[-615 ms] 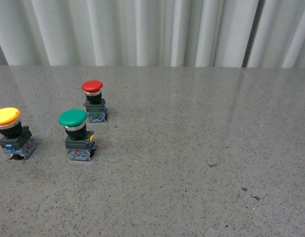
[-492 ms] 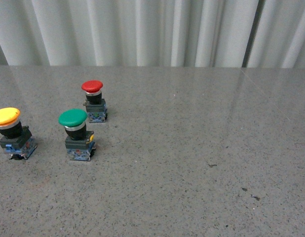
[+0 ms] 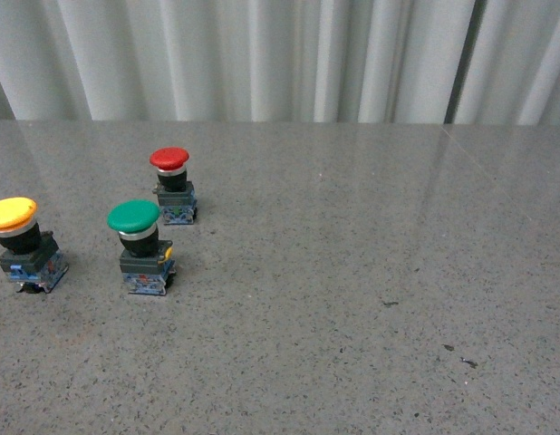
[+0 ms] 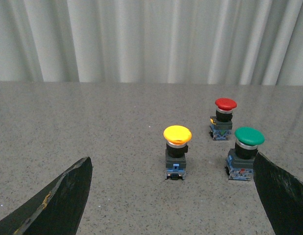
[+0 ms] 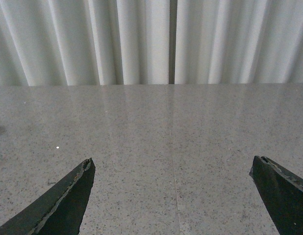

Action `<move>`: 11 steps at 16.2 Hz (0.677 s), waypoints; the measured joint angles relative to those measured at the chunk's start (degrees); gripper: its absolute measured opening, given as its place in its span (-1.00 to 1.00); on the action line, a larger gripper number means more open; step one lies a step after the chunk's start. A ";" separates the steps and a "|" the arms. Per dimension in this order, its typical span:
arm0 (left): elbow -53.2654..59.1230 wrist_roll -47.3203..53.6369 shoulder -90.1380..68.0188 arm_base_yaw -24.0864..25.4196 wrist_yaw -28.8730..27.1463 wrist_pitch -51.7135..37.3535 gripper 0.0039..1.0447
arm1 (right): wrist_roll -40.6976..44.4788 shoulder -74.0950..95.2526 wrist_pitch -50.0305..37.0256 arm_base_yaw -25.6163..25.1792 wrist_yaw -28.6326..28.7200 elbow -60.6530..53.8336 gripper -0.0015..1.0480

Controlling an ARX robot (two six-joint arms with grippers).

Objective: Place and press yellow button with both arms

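The yellow button (image 3: pixel 13 214) stands upright on the grey table at the far left of the front view, on its dark base with blue parts. In the left wrist view the yellow button (image 4: pixel 177 134) stands ahead of my left gripper (image 4: pixel 173 164), which is open and empty, well short of it. My right gripper (image 5: pixel 172 164) is open and empty over bare table. Neither arm shows in the front view.
A green-capped button (image 3: pixel 134 217) stands just right of the yellow one, and a red-capped button (image 3: pixel 169 159) stands behind it; the green button (image 4: pixel 249 136) and the red button (image 4: pixel 225 104) also show in the left wrist view. A grey speckled table (image 3: pixel 352 272) is backed by a white curtain (image 3: pixel 280 54).
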State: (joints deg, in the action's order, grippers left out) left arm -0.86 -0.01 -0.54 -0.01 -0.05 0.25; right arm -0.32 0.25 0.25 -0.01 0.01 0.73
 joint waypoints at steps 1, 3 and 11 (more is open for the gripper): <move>0.00 0.00 0.00 0.00 0.02 0.00 0.88 | 0.00 0.00 0.00 0.00 0.02 0.00 0.87; 0.00 0.02 0.00 0.00 0.02 0.00 0.88 | 0.00 0.00 0.00 0.00 0.02 0.00 0.87; -15.91 0.76 -35.69 0.44 -15.76 -13.16 0.88 | -0.02 0.00 -0.04 0.00 0.02 0.00 0.87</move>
State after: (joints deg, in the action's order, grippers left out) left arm -16.78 0.75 -36.23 0.43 -15.81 -12.91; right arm -0.34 0.25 0.21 -0.01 0.03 0.73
